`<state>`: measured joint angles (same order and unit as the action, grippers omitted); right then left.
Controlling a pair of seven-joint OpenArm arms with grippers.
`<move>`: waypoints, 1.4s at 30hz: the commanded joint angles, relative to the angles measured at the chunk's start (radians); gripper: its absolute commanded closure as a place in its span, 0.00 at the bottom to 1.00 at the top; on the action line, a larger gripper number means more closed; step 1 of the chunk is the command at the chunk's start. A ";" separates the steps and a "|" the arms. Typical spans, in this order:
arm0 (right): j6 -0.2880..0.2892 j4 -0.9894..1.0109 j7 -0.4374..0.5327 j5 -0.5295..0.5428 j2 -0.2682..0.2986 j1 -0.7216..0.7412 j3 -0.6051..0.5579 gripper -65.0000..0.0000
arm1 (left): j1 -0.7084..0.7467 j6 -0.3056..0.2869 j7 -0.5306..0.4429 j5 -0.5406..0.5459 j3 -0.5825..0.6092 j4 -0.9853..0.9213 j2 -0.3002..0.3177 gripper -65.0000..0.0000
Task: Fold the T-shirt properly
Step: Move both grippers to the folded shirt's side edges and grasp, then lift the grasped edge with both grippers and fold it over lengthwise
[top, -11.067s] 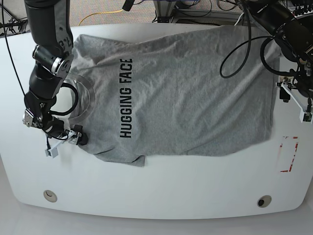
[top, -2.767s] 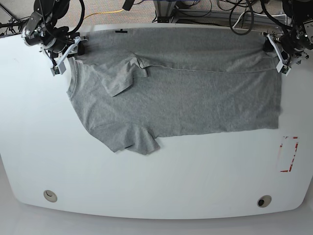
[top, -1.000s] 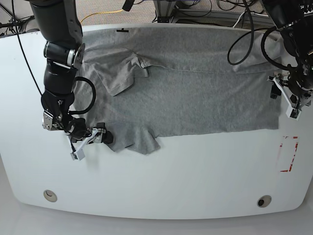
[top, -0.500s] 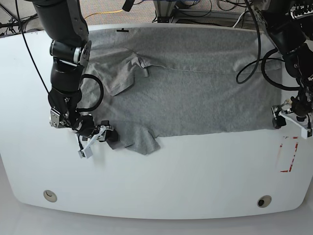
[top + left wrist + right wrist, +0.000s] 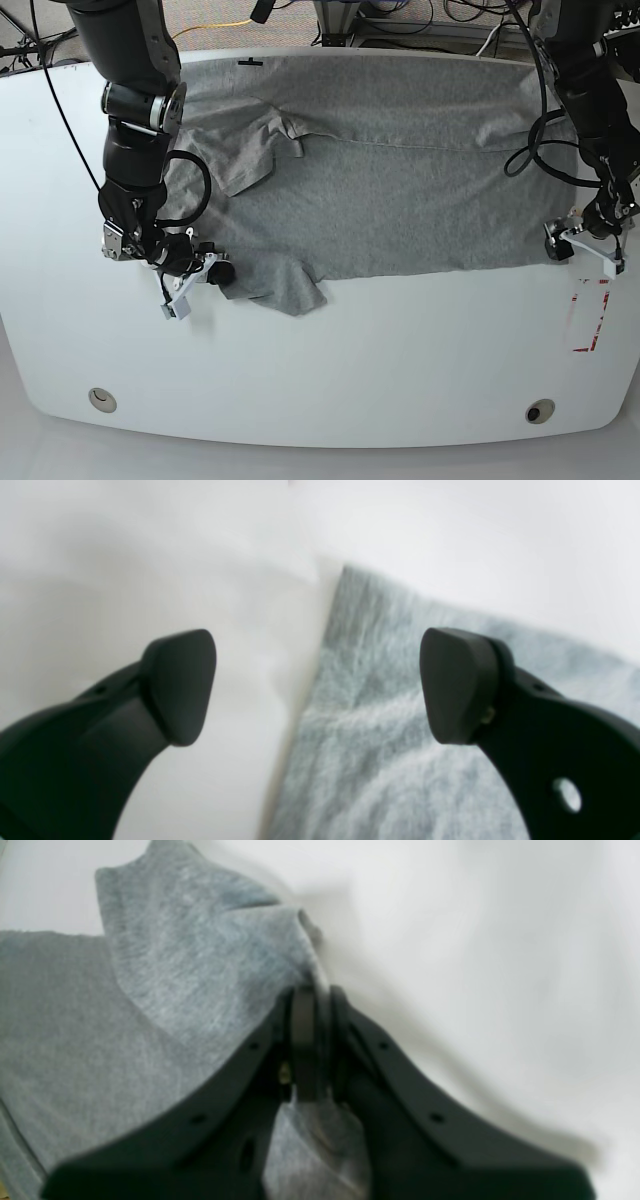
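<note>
1. The grey T-shirt [image 5: 400, 170] lies spread across the far half of the white table [image 5: 330, 370], its top edge folded over along the back and one sleeve sticking out at the near left.
2. The right gripper [image 5: 310, 1005] is pinched tight on a raised fold of the shirt by that sleeve.
3. The left gripper [image 5: 320, 685] sits wide apart over the shirt's near corner, gripping nothing.
</note>
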<state>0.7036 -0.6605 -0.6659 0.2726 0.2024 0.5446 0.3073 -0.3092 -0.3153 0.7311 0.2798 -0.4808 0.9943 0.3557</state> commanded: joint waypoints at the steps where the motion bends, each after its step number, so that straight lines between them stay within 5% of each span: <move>1: -0.005 -0.009 -0.015 -0.011 0.012 0.019 -0.001 0.94 | -0.035 -0.005 -0.040 0.020 0.023 -0.033 0.027 0.05; 7: -0.005 -0.026 -0.022 -0.003 0.010 0.021 -0.001 0.94 | -0.052 -0.034 -0.061 0.020 0.047 -0.073 0.022 0.06; 10: -0.005 -0.103 -0.067 -0.005 0.006 0.015 0.000 0.95 | -0.055 -0.071 -0.064 0.016 0.083 -0.076 0.022 0.15; 19: -0.005 -0.321 -0.170 -0.005 0.002 -0.019 0.000 0.95 | -0.077 -0.075 -0.110 0.014 0.167 -0.144 0.021 0.98; 28: -0.005 -0.453 -0.260 -0.003 0.010 -0.021 0.000 1.00 | -0.091 -0.081 -0.080 0.020 0.167 -0.048 0.022 1.00; 34: -0.005 -0.654 -0.355 -0.003 0.012 -0.079 0.005 1.00 | -0.067 -0.206 0.025 0.020 0.164 0.157 0.022 1.00; 42: -0.005 -0.867 -0.464 -0.003 0.012 -0.179 0.040 1.00 | 0.023 -0.276 0.069 0.022 0.159 0.370 0.021 1.00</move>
<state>0.6991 -1.4689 -1.1271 0.2661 0.2020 0.3527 0.3229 -0.2691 -0.5785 0.8173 0.2916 -0.3145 1.3090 0.3584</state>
